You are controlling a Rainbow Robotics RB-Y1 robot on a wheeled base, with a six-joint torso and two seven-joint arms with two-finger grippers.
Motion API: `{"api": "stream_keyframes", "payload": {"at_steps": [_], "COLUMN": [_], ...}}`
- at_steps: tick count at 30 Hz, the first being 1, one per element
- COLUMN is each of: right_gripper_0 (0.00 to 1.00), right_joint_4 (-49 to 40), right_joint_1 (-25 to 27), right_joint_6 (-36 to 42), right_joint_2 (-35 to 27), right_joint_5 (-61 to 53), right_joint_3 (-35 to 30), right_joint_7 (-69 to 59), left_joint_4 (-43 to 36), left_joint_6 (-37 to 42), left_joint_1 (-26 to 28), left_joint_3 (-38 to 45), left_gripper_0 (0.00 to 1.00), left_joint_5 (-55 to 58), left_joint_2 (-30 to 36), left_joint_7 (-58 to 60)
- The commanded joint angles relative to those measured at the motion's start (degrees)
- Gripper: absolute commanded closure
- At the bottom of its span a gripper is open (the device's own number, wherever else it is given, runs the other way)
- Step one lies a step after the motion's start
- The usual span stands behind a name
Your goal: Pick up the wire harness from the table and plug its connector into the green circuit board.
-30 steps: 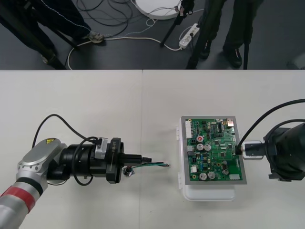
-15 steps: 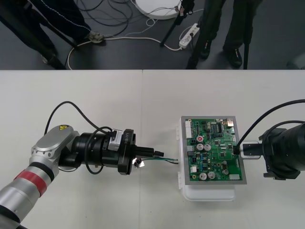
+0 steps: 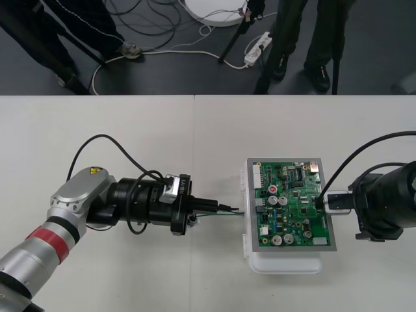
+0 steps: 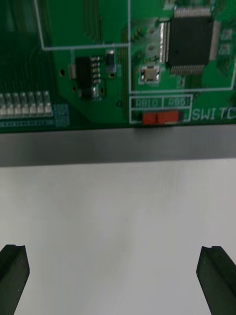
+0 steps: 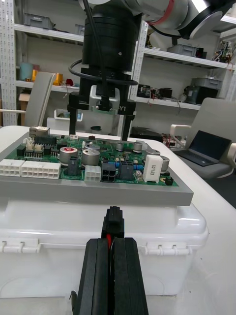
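**Plug carried up to the board, not yet seated**

The left gripper (image 3: 209, 207) is clenched on the wire harness (image 3: 227, 210). In the left wrist view its black fingers (image 5: 96, 275) are pressed together, with the small black plug (image 5: 113, 222) sticking out past their tips and a sliver of red wire between them. From the front, thin green and black wires run from the fingertips toward the left edge of the green circuit board (image 3: 291, 205), clear of the table (image 3: 130, 130).

The wrist view puts the plug in front of the side wall of the white base (image 5: 98, 236), below the board's top face. It is roughly in line with a black multi-pin header (image 5: 93, 173) near that edge.

The right gripper (image 3: 323, 203) is moving at the board's opposite edge, its fingers (image 4: 12, 275) spread wide and holding nothing.

The pick-up looks done and the carry nearly so. What probably remains is raising the plug to board height, lining it up with its header and pressing it home.
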Motion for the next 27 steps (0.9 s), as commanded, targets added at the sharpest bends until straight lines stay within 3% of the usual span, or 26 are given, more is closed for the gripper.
{"api": "stream_keyframes", "payload": {"at_steps": [1, 13, 27], "right_gripper_0": [0.0, 0.0, 0.0], "right_joint_4": [2.06, 2.77, 2.86], "right_joint_1": [-4.96, -8.3, -8.47], "right_joint_6": [2.24, 3.73, 3.73], "right_joint_2": [0.82, 0.91, 0.99], "right_joint_5": [-0.96, -4.65, -5.79], "right_joint_3": [4.24, 5.56, 6.35], "right_joint_7": [2.59, 3.47, 4.26], "left_joint_4": [-1.13, -1.57, -4.47], "left_joint_6": [3.0, 4.14, 5.28], "left_joint_1": [-1.95, -0.46, 1.48], "left_joint_3": [-0.91, -0.82, -0.82], "left_gripper_0": [1.0, 1.0, 1.0], "left_joint_5": [-0.29, -0.38, -0.38], "left_joint_2": [-2.5, -4.0, -4.35], "left_joint_7": [-4.22, -4.05, -3.26]}}
